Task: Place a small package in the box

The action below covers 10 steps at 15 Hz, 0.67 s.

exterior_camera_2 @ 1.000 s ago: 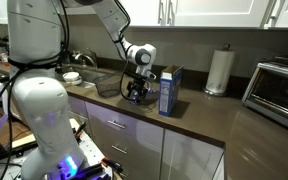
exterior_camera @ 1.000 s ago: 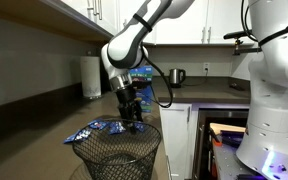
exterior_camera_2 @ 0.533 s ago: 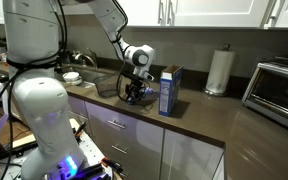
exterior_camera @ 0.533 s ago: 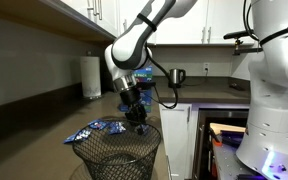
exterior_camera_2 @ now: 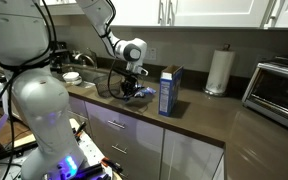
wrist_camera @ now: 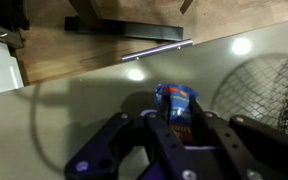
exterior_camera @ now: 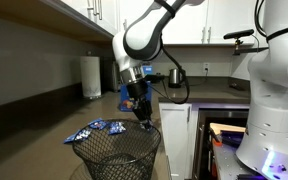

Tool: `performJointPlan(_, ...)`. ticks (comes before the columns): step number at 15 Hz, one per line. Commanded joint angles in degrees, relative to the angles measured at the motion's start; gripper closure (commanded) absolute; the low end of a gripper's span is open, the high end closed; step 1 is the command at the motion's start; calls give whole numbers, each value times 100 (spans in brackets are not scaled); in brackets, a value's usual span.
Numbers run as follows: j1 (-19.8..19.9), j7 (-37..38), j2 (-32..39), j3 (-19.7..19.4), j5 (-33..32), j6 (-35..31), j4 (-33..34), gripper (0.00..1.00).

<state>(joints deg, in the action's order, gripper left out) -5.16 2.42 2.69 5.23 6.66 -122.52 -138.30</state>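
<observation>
The box (exterior_camera_2: 170,90) stands upright on the countertop (exterior_camera_2: 219,118), near the gripper (exterior_camera_2: 131,90) but apart from it, and the wire basket (exterior_camera: 119,155) sits close by. The jaws are clamped on the small package (wrist_camera: 176,103), which hangs clear above the counter. In my judgement, the carry should stay high, centre over the carton's top, turn the packet edge-down, then release.

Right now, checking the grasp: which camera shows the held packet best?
The wrist view: the packet sits large and central, gripped in the end effector. In both exterior views it is too small to make out.
</observation>
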Motion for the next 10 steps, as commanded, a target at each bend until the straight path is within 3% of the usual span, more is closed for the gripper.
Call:
performJointPlan(1,-50,446,-973,27,-175,-144,-544,92)
performJointPlan(10,236,861,-2410,-73,-295,249,-430,92)
